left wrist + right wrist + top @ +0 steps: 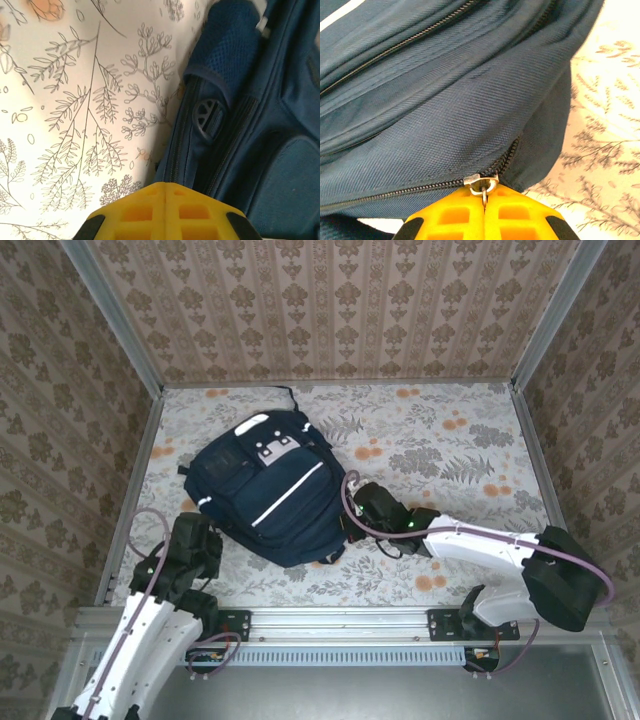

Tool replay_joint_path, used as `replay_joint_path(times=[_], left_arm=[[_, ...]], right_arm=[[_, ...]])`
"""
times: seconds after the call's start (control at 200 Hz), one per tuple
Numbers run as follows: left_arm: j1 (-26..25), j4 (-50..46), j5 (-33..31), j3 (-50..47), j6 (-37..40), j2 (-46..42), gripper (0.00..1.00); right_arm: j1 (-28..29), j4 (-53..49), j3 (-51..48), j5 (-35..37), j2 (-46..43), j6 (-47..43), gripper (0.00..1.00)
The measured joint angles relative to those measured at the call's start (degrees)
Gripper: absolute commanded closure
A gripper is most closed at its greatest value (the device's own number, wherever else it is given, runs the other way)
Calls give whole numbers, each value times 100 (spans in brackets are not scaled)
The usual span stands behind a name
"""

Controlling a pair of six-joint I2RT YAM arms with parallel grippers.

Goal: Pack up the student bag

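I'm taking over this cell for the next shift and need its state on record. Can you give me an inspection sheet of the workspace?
Surface: floral cloth covering the table.
Job's things: student bag lying on the cloth, front side up.
Clutter: nothing seen.
Grippers: left gripper shut, holding nothing, beside the bag's edge; right gripper shut on the zipper pull.
Cables: pink cables loop along both arms, the right one close to the bag.
Surroundings: wallpapered walls on three sides; metal rail at the near edge.
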Motion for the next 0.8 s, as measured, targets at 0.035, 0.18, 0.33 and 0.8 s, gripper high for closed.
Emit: replay_joint_path(times=[0.035,0.18,0.33,0.8], left_arm=[[35,87,149,4,140,138,87],[61,238,577,179,680,601,66],[61,151,699,575,1047,671,60],[22,-1329,778,1300,1237,-90,56]], right_arm=[[105,-59,4,11,-4,22,100],[704,-256,197,9,181,72,100],[1226,-293,848,-164,855,76,100],[1558,-116,3132,-1314,3021,-70,100]])
